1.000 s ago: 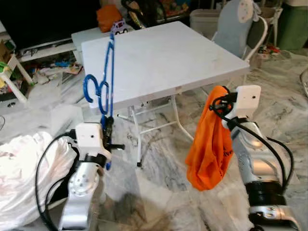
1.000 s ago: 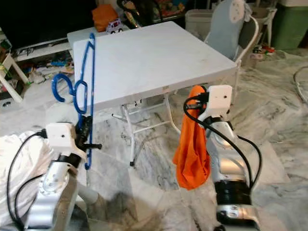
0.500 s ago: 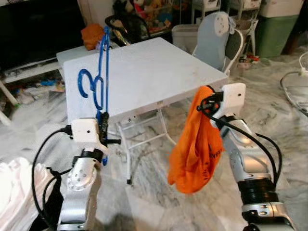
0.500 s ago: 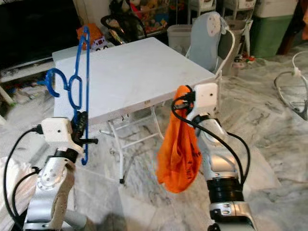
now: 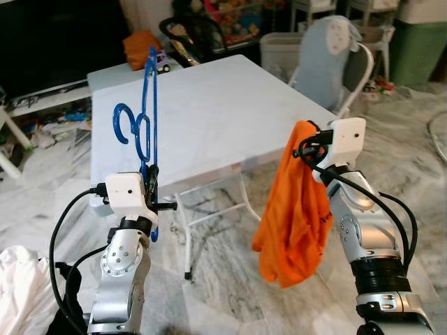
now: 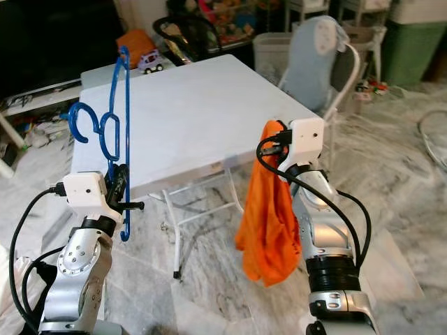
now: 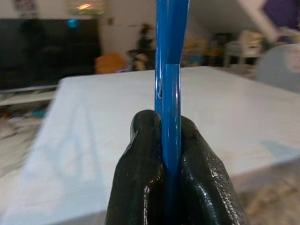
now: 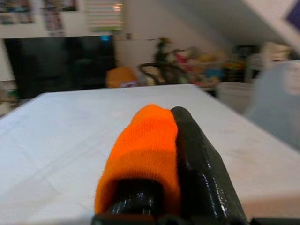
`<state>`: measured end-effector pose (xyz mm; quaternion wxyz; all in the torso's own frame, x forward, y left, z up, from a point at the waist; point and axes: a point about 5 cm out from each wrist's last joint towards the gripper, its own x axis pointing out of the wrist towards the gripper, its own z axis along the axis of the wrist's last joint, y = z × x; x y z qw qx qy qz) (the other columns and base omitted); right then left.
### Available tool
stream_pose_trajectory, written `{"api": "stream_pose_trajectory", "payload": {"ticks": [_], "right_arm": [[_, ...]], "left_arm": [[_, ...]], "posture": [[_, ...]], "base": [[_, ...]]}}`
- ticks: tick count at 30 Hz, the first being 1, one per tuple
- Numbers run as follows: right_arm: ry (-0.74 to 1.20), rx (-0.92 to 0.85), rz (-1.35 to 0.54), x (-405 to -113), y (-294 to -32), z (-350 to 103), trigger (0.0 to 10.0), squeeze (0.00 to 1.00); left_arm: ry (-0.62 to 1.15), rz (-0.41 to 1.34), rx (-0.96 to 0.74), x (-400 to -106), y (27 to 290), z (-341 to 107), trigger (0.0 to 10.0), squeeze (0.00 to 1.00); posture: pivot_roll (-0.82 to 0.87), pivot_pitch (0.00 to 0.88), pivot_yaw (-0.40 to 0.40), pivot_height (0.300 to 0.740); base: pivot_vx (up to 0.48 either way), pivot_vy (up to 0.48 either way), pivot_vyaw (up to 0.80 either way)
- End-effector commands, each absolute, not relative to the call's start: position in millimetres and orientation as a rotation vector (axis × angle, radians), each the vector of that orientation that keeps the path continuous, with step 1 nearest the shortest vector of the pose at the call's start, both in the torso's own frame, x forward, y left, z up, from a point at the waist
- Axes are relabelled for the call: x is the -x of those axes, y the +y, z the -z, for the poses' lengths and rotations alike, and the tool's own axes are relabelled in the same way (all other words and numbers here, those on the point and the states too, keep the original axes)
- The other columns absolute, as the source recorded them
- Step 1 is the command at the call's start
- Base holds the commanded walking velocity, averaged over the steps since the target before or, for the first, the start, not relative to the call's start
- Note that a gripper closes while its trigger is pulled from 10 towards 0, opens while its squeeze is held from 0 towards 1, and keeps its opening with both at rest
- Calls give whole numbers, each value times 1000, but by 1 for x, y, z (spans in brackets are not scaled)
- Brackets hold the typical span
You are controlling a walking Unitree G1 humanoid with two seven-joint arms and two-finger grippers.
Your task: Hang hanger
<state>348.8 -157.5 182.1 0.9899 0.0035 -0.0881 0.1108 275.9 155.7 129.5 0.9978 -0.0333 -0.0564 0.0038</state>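
Before the table (image 5: 209,105) — left gripper (image 7: 169,140) clamps blue hanger (image 5: 148,105) | right gripper (image 8: 174,154) pinches orange cloth (image 5: 297,202)

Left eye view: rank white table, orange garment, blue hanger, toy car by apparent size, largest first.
1. white table, by far the largest.
2. orange garment, hanging from the right gripper.
3. blue hanger, held upright in the left gripper; tall but thin. Both held items sit nearer the camera, so they look inflated.
4. toy car, tiny and farthest away.
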Motion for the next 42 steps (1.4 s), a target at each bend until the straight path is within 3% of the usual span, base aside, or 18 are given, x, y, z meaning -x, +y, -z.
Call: {"api": "stream_pose_trajectory", "payload": {"ticks": [1, 24, 42], "right_arm": [[-232, -15, -257, -351, -146, -197, 10000, 0], [-254, -28, -248, -355, -149, -203, 10000, 0], [-280, -19, -315, -367, -145, -219, 10000, 0]], "left_arm": [[-130, -29, 67, -276, 162, -133, 10000, 0], [-115, -47, 77, -276, 158, -130, 10000, 0], [-66, -151, 28, -272, 165, -120, 10000, 0]], "posture": [[-75, 0, 88, 740], [-76, 0, 77, 740], [-67, 0, 63, 740]], "base": [[420, 0, 663], [420, 0, 75], [0, 0, 0]]}}
